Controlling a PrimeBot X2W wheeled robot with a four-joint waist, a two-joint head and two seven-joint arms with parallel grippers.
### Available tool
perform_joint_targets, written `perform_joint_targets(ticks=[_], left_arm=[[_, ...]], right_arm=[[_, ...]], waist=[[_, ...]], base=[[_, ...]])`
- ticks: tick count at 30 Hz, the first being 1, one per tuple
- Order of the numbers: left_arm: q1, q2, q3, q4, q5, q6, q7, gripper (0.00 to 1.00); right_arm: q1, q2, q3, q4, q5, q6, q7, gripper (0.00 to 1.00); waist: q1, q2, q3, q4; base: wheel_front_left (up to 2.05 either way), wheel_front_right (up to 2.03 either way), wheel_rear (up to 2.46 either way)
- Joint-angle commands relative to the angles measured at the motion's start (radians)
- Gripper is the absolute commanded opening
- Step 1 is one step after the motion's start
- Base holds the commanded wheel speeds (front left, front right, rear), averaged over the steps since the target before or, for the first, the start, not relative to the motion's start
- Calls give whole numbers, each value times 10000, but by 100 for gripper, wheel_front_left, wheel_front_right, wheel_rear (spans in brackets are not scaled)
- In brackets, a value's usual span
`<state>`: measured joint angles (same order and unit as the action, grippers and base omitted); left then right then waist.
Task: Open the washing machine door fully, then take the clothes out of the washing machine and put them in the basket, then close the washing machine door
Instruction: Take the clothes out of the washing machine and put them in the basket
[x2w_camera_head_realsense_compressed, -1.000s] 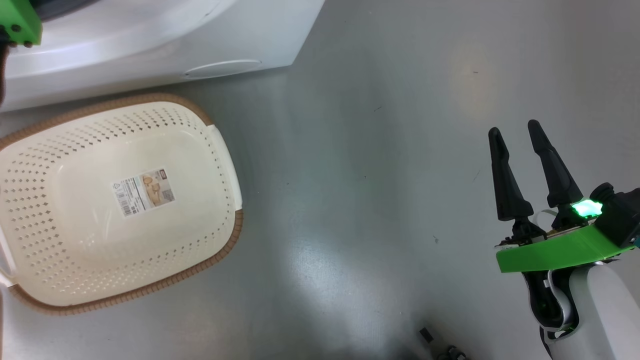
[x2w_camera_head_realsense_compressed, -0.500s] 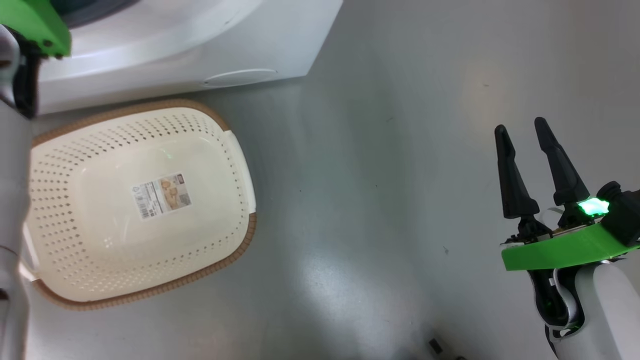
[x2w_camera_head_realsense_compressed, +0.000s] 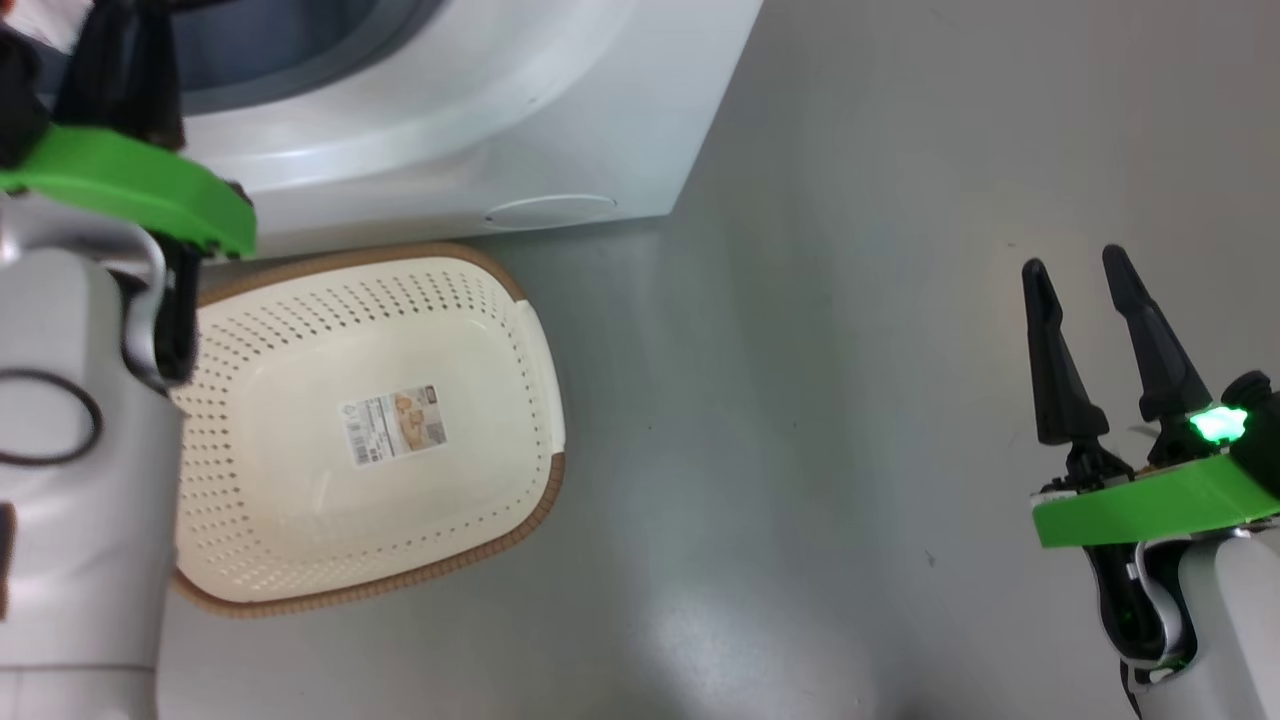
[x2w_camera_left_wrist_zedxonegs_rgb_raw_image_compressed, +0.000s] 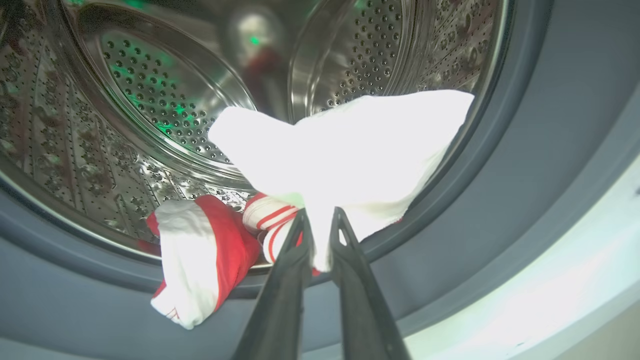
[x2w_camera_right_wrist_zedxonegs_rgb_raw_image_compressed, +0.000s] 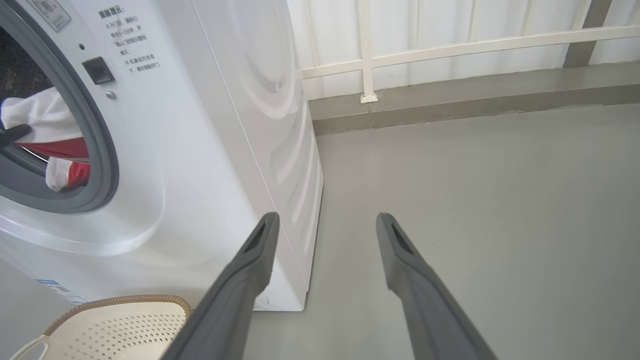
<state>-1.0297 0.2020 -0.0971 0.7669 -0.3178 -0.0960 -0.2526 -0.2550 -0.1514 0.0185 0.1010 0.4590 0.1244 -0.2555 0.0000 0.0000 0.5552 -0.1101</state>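
My left gripper (x2w_camera_left_wrist_zedxonegs_rgb_raw_image_compressed: 320, 216) is shut on a white part of the clothes (x2w_camera_left_wrist_zedxonegs_rgb_raw_image_compressed: 350, 150) at the mouth of the washing machine (x2w_camera_head_realsense_compressed: 470, 130). It holds the fabric up in front of the steel drum (x2w_camera_left_wrist_zedxonegs_rgb_raw_image_compressed: 150, 110). A red and white piece (x2w_camera_left_wrist_zedxonegs_rgb_raw_image_compressed: 200, 255) hangs over the grey-blue seal (x2w_camera_left_wrist_zedxonegs_rgb_raw_image_compressed: 475, 200). The clothes (x2w_camera_right_wrist_zedxonegs_rgb_raw_image_compressed: 45, 120) also show in the machine's (x2w_camera_right_wrist_zedxonegs_rgb_raw_image_compressed: 200, 130) round opening. The cream basket (x2w_camera_head_realsense_compressed: 545, 490) sits on the floor against the machine's front, holding just a paper label. My right gripper (x2w_camera_head_realsense_compressed: 1074, 258) hangs open over bare floor, far right. The washing machine door is out of view.
My pale left forearm (x2w_camera_head_realsense_compressed: 80, 450) with its green bracket overlaps the basket's left side. Grey floor (x2w_camera_head_realsense_compressed: 800, 400) stretches right of the basket. In the right wrist view a white railed wall (x2w_camera_right_wrist_zedxonegs_rgb_raw_image_compressed: 450, 45) and kerb stand behind the machine, with the basket (x2w_camera_right_wrist_zedxonegs_rgb_raw_image_compressed: 120, 320) at the bottom left.
The head camera has shifted, sliding the whole scene right. Relative to the basket, my left arm has drawn back from the machine and shows more. The right gripper stays open.
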Motion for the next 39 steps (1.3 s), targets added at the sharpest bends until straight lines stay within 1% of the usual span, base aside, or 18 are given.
perform_joint_targets(ticks=[1, 4, 6, 12, 20, 22, 23, 34, 37, 39], left_arm=[[267, 332, 306, -473, 159, 67, -90, 0], [965, 89, 679, -1169, 448, 25, -90, 0], [1625, -173, 1059, -1889, 697, -38, -90, 0], [2914, -666, 1663, -3235, 1160, -178, -91, 0], [4353, -1161, 2134, -4859, 1527, -291, -91, 0], [4676, -1251, 2221, -5338, 1571, -305, -91, 0], [4676, -1251, 2221, -5338, 1571, -305, -91, 0], [6119, -1482, 2416, -7790, 1694, -335, -91, 0], [6368, -1503, 2469, -8123, 1658, -332, -91, 0], [6520, -1510, 2436, -8055, 1615, -332, -91, 0]], right_arm=[[340, -144, 149, -166, -129, 63, -63, 100], [459, -173, 137, -137, -150, 63, -63, 100], [572, -208, 116, -97, -155, 63, -63, 100], [857, -264, 61, -24, -151, 63, -63, 100], [1214, -292, 12, 35, -143, 63, -63, 100], [1274, -297, 22, 38, -140, 63, -63, 100], [1274, -297, 22, 38, -140, 63, -63, 100], [1395, -333, -42, -20, -108, 63, -63, 100], [1376, -329, -52, -44, -106, 63, -63, 100], [1356, -319, -47, -53, -107, 63, -63, 100]], waist=[[0, 0, -291, 221], [0, 0, -513, 333], [0, 0, -748, 436], [0, 0, -1228, 620], [0, 0, -1745, 808], [0, 0, -1822, 829], [0, 0, -1822, 829], [0, 0, -1929, 922], [0, 0, -1873, 925], [0, 0, -1825, 923]], base=[[0, 0, 0], [0, 0, 0], [0, 0, 0], [0, 0, 0], [0, 0, 0], [0, 0, 0], [0, 0, 0], [0, 0, 0], [0, 0, 0], [0, 0, 0]])
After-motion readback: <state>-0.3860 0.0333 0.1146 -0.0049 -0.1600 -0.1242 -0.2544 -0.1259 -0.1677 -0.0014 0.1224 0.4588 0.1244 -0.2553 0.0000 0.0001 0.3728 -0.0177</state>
